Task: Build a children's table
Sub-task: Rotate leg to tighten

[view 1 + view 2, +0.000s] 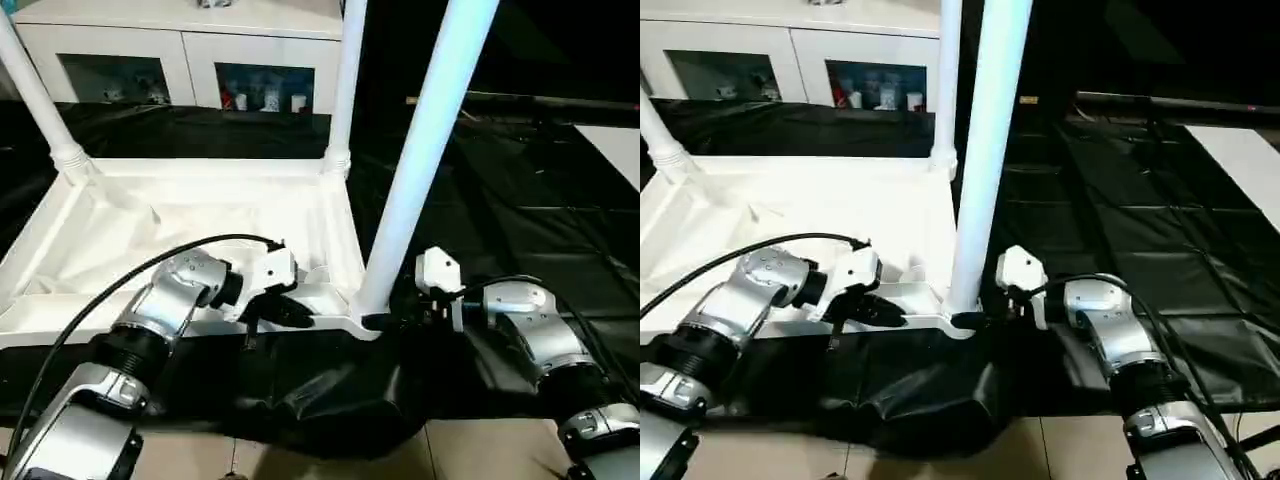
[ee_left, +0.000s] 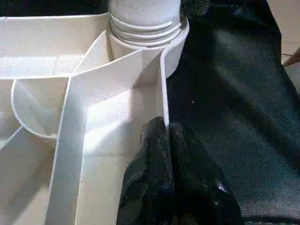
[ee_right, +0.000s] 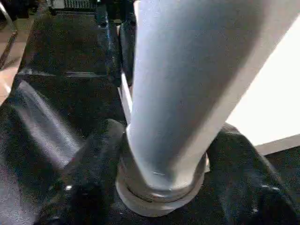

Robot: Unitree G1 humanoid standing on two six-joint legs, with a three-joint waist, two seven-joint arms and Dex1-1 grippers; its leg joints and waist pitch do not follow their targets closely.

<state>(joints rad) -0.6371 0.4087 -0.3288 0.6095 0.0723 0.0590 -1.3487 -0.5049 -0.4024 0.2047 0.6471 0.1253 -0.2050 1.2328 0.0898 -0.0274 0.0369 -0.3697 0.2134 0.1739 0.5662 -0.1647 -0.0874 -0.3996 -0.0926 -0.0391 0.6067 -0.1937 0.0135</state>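
Observation:
The children's table lies upside down on black cloth, its ribbed white top (image 1: 200,215) facing up. Three white legs stand in corner sockets: far left (image 1: 35,95), far right (image 1: 345,90) and near right (image 1: 420,150). My left gripper (image 1: 290,312) is at the near edge, shut on the thin rim wall (image 2: 164,103) a short way from the near right socket (image 2: 145,33). My right gripper (image 1: 385,322) is at the foot of the near right leg (image 3: 178,93). Its black fingers (image 3: 93,173) press against both sides of the tube just above the socket collar.
A white cabinet with glass doors (image 1: 190,50) stands behind the table. Black cloth (image 1: 520,200) covers the ground to the right and bunches in folds (image 1: 330,395) at the near edge. Tiled floor (image 1: 480,450) shows in front. A white panel (image 1: 620,145) lies at the far right.

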